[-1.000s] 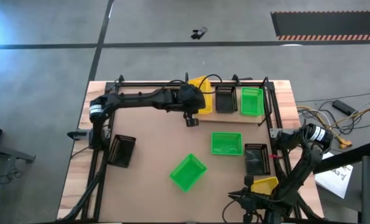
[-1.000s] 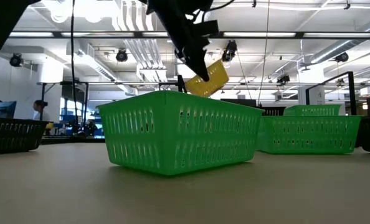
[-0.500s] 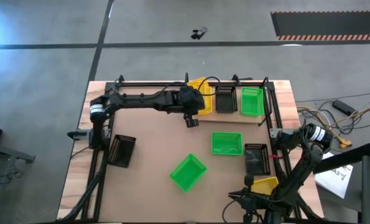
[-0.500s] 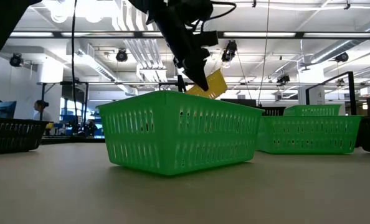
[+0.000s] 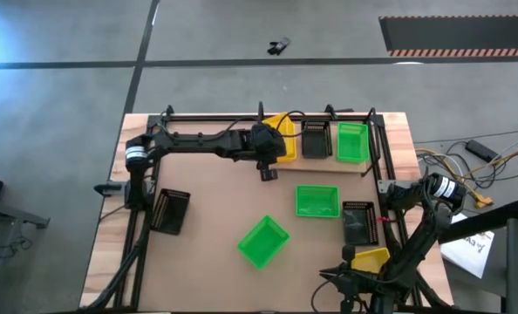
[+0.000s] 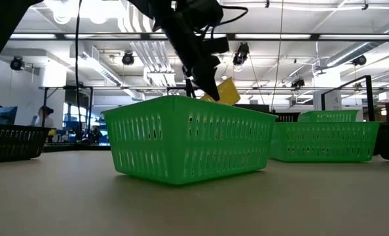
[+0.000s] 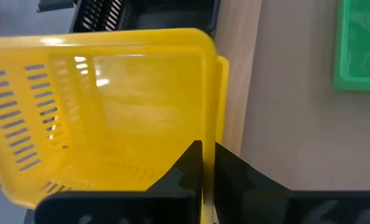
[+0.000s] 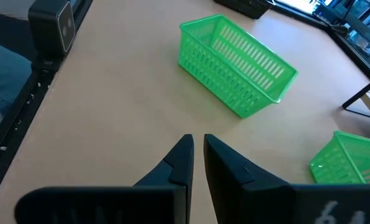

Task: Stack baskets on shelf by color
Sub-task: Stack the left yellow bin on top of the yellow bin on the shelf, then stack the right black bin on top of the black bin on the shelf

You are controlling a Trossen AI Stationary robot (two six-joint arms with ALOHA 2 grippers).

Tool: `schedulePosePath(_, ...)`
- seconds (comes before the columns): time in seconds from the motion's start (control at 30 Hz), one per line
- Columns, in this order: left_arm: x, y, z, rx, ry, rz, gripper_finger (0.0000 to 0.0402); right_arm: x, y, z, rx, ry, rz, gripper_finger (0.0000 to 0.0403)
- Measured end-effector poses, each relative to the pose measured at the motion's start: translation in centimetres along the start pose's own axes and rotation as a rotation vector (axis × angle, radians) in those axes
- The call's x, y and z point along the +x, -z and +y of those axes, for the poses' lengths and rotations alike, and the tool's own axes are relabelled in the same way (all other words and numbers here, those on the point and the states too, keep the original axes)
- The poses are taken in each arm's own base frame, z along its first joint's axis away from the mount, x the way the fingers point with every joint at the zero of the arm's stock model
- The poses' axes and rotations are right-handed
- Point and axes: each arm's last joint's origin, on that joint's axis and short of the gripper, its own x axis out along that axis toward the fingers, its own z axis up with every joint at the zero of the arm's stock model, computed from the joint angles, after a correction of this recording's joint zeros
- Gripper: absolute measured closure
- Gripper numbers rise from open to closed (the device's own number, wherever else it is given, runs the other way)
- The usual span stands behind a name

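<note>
- Black basket (image 5: 170,212) lies on the table (image 5: 215,201) near its left edge, beside the left arm's base.
- Left gripper (image 5: 269,155) reaches over the left end of the shelf (image 5: 327,166); jaws pinch the rim of a yellow basket (image 7: 110,118), held tilted just above another yellow basket (image 7: 222,99) sitting on the shelf.
- Shelf, going right: yellow stack, then a black basket (image 5: 316,139), then a green basket (image 5: 352,142).
- Table middle: one green basket (image 5: 262,241) turned askew, a second green basket (image 5: 316,201) to its right.
- Further right: a black basket (image 5: 357,220), and a yellow basket (image 5: 370,257) at the near right.
- Right gripper (image 8: 196,155) waits low at the near right of the table; jaws nearly together, holding nothing.
</note>
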Motion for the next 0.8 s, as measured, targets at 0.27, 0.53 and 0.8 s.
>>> schedulePosePath(0.27,-0.1,-0.5,0.4,-0.013,-0.012,-0.036,0.0326,0.0,0.0,0.0,-0.001,0.000,0.000,0.0372)
schedulePosePath(0.53,-1.2,-1.4,0.7,-0.015,-0.017,-0.058,0.0297,0.0,0.0,0.0,0.000,0.000,0.000,0.0372)
schedulePosePath(0.8,-7.6,-3.6,-2.6,0.056,-0.023,-0.137,0.0297,0.4,1.4,-0.6,0.075,0.024,0.017,0.0372)
